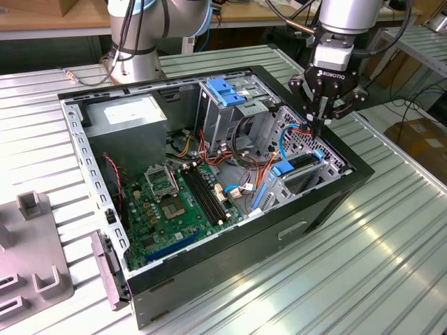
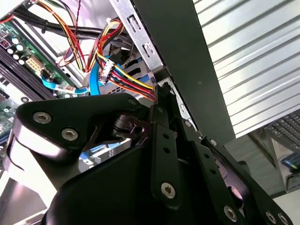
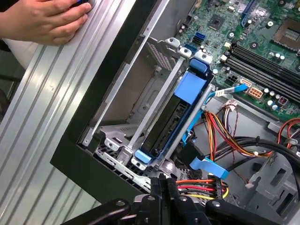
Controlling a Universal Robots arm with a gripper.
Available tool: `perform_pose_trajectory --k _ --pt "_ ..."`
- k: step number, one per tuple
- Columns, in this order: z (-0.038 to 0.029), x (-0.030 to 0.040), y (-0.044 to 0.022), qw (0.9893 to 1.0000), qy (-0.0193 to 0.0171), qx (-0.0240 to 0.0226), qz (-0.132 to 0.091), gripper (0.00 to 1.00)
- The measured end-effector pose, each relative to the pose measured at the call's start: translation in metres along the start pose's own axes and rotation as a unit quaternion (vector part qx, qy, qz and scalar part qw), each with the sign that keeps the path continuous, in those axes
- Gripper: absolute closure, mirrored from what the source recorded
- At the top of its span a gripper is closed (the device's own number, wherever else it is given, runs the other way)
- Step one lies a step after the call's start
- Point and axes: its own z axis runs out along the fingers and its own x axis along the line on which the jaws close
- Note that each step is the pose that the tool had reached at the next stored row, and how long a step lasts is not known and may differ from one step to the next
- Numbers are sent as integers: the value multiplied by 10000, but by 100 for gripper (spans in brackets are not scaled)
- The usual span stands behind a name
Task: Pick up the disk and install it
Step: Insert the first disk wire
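Note:
The disk (image 1: 302,165) stands on edge in the drive bay at the near right corner of the open black computer case (image 1: 230,258). Its dark face (image 3: 161,126) is framed by a bright blue carrier rail (image 3: 192,89), and it sits between the bay's metal rails. My gripper (image 1: 322,120) hangs just above the case's right wall, a little above and behind the disk, with its fingers closed on a bundle of wires. In both wrist views the black fingertips (image 3: 165,180) (image 2: 161,93) pinch the bundle of red and yellow wires beside the bay.
A tall metal cage with a blue tab (image 1: 225,91) rises mid-case, with the motherboard (image 1: 174,202) and power supply (image 1: 129,118) to the exterior view's left. A person's hand (image 3: 42,21) rests on the ribbed table outside the case. A grey fixture (image 1: 28,244) lies at far left.

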Motion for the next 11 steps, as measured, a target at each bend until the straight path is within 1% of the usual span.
perform_pose_trajectory --k 2,5,6,7,8,9,10,11 --pt "-4 0 1 10000 -1 -15 64 84" --pt "-33 7 1 9998 -3 -45 185 84" --pt "-35 8 1 9996 -6 -62 260 84" --pt "-37 8 1 9992 -7 -92 381 84" --pt "-37 8 1 9985 -10 -126 525 84" --pt "-37 8 1 9974 -15 -170 707 84" --pt "-37 8 1 9965 -16 -195 808 84" --pt "-37 8 1 9960 -15 -211 872 84"
